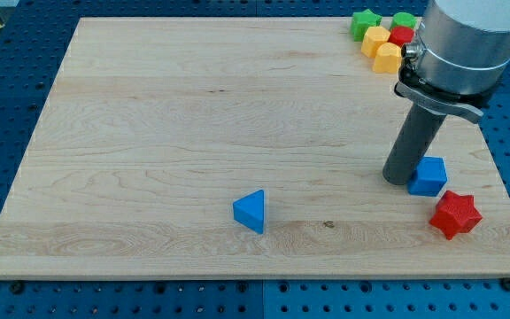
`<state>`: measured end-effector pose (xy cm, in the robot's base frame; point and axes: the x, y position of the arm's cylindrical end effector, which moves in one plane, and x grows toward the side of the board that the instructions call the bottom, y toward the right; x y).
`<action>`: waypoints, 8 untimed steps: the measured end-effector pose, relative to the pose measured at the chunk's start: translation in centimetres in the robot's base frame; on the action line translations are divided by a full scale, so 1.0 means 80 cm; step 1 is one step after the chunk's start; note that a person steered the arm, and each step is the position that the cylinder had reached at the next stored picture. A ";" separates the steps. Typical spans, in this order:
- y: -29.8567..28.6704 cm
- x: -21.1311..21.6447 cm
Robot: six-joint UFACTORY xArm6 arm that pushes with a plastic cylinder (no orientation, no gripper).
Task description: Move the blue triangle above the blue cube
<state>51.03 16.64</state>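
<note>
The blue triangle lies on the wooden board near the view's bottom, a little left of the middle. The blue cube sits at the view's lower right. My tip rests on the board right against the cube's left side, far to the right of the triangle. The arm's grey body rises above it at the view's upper right.
A red star-shaped block lies just below and right of the blue cube. At the view's top right corner a cluster holds a green star, two yellow blocks, a red block and a green block, partly hidden by the arm.
</note>
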 end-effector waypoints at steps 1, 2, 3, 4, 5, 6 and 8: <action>-0.031 0.000; -0.104 -0.006; -0.207 -0.013; -0.291 -0.008; -0.342 0.027; -0.343 0.076; -0.262 0.081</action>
<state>57.47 -4.34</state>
